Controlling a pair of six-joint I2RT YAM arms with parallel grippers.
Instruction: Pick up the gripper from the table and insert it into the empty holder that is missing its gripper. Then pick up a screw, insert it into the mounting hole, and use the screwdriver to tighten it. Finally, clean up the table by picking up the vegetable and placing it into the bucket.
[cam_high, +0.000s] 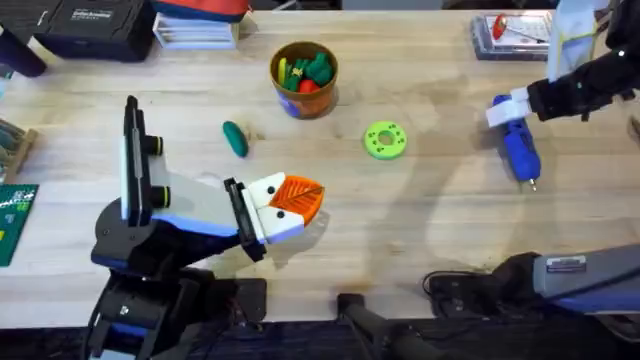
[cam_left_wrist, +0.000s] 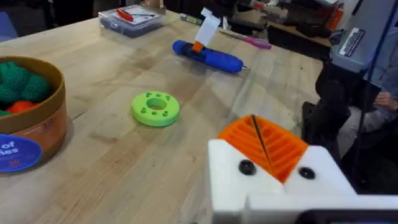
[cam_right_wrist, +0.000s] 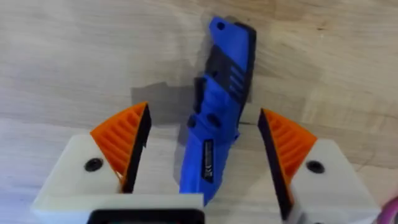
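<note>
The blue-handled screwdriver lies on the table at the right, its metal tip pointing toward the front edge. My right gripper hangs over its handle end, open, with the orange pads on either side of the handle and not touching it. My left gripper rests low at the centre left, shut, with its orange pads pressed together and nothing seen between them. The dark green vegetable lies behind it. The tan bucket of toy produce stands at the back centre. The loose gripper, holder and screw are out of view.
A flat light green disc with holes lies between the bucket and the screwdriver. A clear plastic box with red parts sits at the back right. Dark cases and books line the back left edge. Cables lie along the front edge.
</note>
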